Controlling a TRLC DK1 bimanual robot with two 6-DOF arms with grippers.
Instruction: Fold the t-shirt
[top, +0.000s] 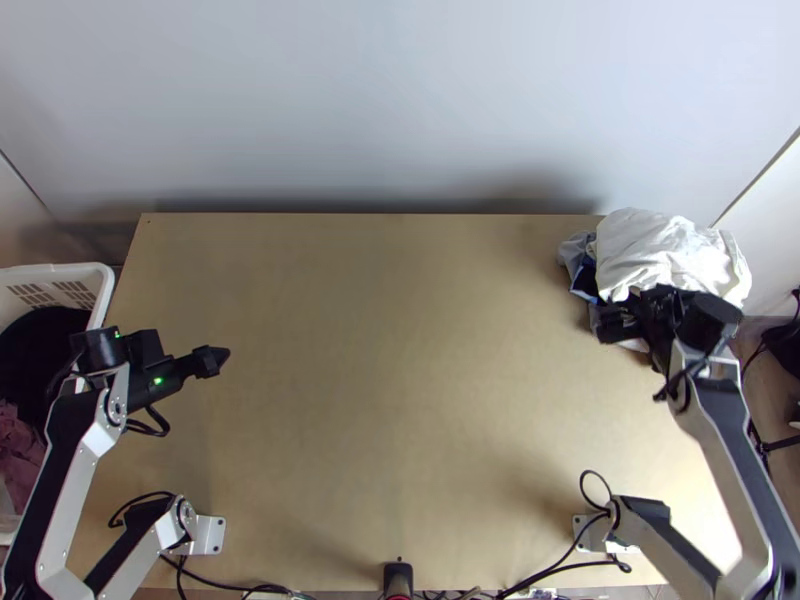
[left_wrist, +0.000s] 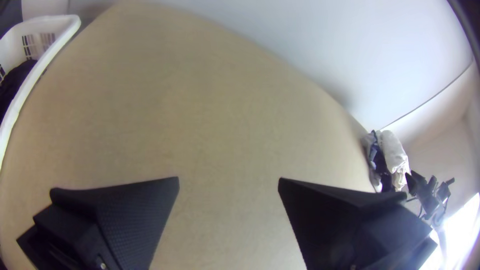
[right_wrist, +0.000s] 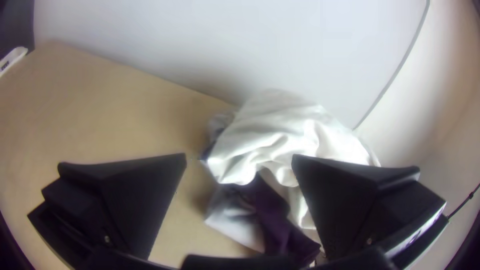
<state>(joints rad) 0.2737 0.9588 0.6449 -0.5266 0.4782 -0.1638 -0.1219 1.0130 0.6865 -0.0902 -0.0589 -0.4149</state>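
White cloth (right_wrist: 280, 132) — rumpled, deeply creased — lies over bunched purple fabric (right_wrist: 272, 212).

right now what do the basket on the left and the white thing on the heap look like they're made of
Basket: probably moulded plastic, smooth and slightly shiny, judging by its rounded rim and slotted wall.

White item: soft fabric, likely cotton or similar, matte; it drapes in loose creases, though the exact fibre isn't clear.
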